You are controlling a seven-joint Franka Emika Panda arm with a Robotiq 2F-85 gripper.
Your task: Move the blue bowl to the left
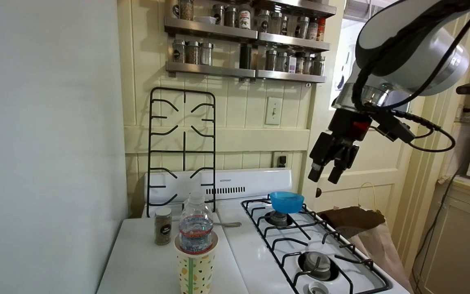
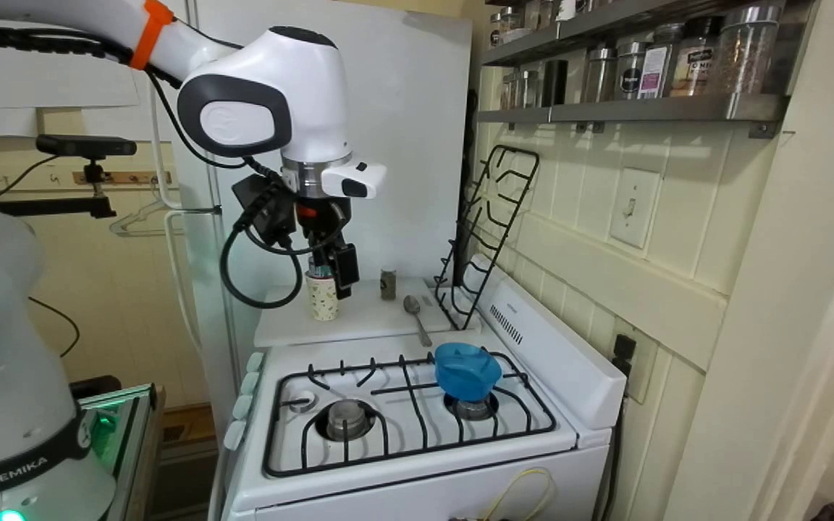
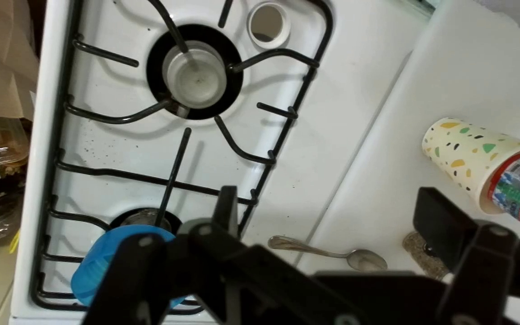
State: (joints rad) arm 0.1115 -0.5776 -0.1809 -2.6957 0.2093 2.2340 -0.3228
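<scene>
The blue bowl (image 1: 287,202) sits upright on the stove grate over the rear burner. It also shows in an exterior view (image 2: 468,372), and in the wrist view (image 3: 106,262) at the lower left, partly hidden by my gripper's linkage. My gripper (image 1: 324,176) is open and empty, well above the stove and apart from the bowl. In an exterior view the gripper (image 2: 344,282) hangs in front of the counter's cup. In the wrist view its fingers (image 3: 332,210) are spread wide, with nothing held between them.
The black grate (image 2: 417,405) surrounds the burners. A spoon (image 3: 327,250) lies across the counter seam. A cup (image 1: 194,267) holding a clear bottle (image 1: 196,228) and a spice jar (image 1: 162,226) stand on the counter. A spare grate (image 1: 184,151) leans on the wall. A paper bag (image 1: 375,241) stands beside the stove.
</scene>
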